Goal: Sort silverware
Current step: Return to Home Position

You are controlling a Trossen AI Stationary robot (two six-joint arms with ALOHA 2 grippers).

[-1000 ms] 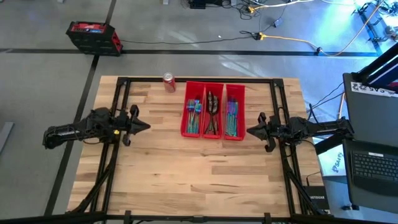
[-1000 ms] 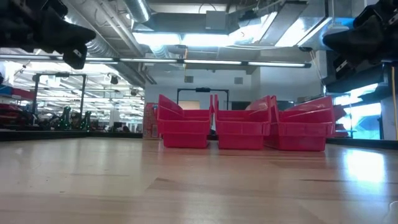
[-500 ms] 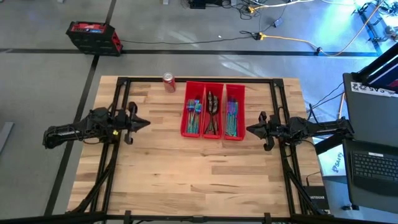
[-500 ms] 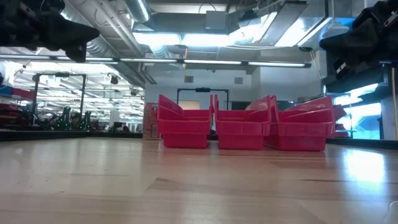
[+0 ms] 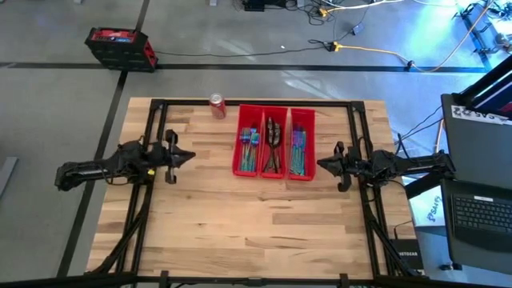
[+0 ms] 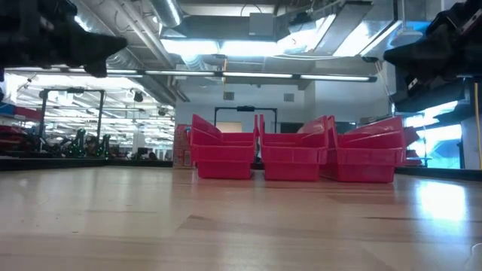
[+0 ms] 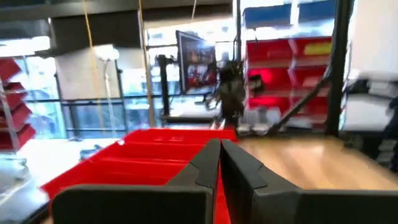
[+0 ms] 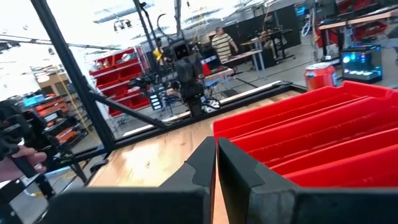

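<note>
Starting with the high view: the left pincer (image 5: 189,157) hangs over the left side of the table (image 5: 240,232), and the right pincer (image 5: 320,167) over its right side. Both point inward at three red bins (image 5: 302,114) standing side by side. The silverware (image 5: 274,146) lies inside these bins: teal-purple pieces in the outer two, dark spoons in the middle one. A red soda can (image 5: 217,105) stands near the left bin's far corner.

Low view: both pincers are raised well above the table, with the bins between them.

Left wrist view: the pincer's fingers (image 7: 205,163) are pressed together, empty, facing the bins.

Right wrist view: the fingers are likewise together, holding nothing. A person (image 8: 221,42) shows in the room beyond.
</note>
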